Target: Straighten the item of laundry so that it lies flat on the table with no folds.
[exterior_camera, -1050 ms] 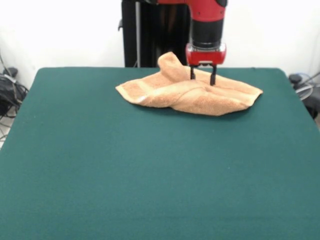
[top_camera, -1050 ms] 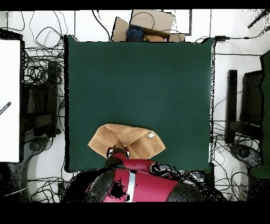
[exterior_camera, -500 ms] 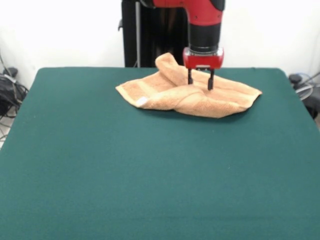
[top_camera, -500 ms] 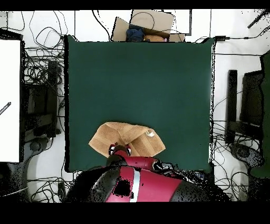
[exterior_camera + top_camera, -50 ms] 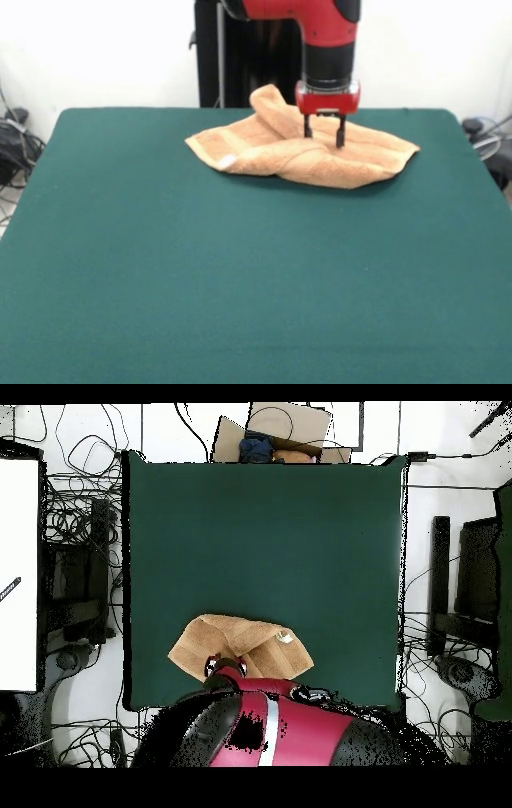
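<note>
looking across from the front, i can see the claw (image 5: 324,132) clearly: two dark fingers (image 5: 308,126) hang from the red arm (image 5: 328,40) and stand spread apart, their tips down on the towel (image 5: 304,148) or just at its pile. i see no cloth pinched between them. from above, that detail is lost to me, since the arm's red and black bulk (image 5: 265,729) covers the claw and the towel's edge nearest the robot.

the overhead view gives me the outline instead. the towel (image 5: 240,649) lies close to the table's (image 5: 260,534) edge on the robot's side, roughly midway along that edge and a little toward the picture's left, with the rest of the green top bare. it is not flat: one flap is folded over diagonally, and a small white label (image 5: 286,638) shows near its right corner. from the front i see the same label (image 5: 227,162) at the towel's left corner, plus a raised hump of cloth (image 5: 270,104) just beside the claw, which the top view flattens out.

by my count there is one towel, one table (image 5: 240,264), one arm and one claw with two fingers. off the table, both views show tangled cables on the floor, and the overhead view alone shows a cardboard box (image 5: 285,429) past the far edge.
</note>
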Motion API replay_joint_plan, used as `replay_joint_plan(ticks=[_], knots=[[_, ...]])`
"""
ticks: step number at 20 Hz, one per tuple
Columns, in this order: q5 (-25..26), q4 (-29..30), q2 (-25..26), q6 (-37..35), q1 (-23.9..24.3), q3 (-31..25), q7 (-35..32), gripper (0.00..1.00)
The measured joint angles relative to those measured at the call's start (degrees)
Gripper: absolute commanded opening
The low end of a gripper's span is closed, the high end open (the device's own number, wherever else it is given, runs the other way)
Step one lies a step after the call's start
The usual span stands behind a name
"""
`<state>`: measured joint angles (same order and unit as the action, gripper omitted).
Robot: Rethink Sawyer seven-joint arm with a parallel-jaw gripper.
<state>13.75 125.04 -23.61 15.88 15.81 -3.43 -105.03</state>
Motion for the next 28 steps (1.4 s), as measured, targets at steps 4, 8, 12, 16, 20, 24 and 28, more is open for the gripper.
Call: replay_joint_plan(ticks=[4, 8, 12, 16, 20, 24, 28], knots=[[0.24, 0.01, 0.00, -0.02, 0.54, -0.31, 0.00, 1.00], [0.38, 0.01, -0.09, -0.03, 1.08, -0.74, 0.00, 1.00], [0.38, 0.01, -0.83, -0.03, 1.23, -1.17, 0.00, 1.00], [0.38, -0.36, -1.74, -0.03, -0.39, -0.67, 0.00, 1.00], [0.40, -1.49, -2.46, 0.11, -4.19, 1.06, 0.00, 1.00], [0.41, -2.46, -2.50, 0.92, -6.62, 2.01, 0.00, 1.00], [0.89, -3.27, -2.48, 3.40, -8.33, 3.24, 0.00, 1.00]])
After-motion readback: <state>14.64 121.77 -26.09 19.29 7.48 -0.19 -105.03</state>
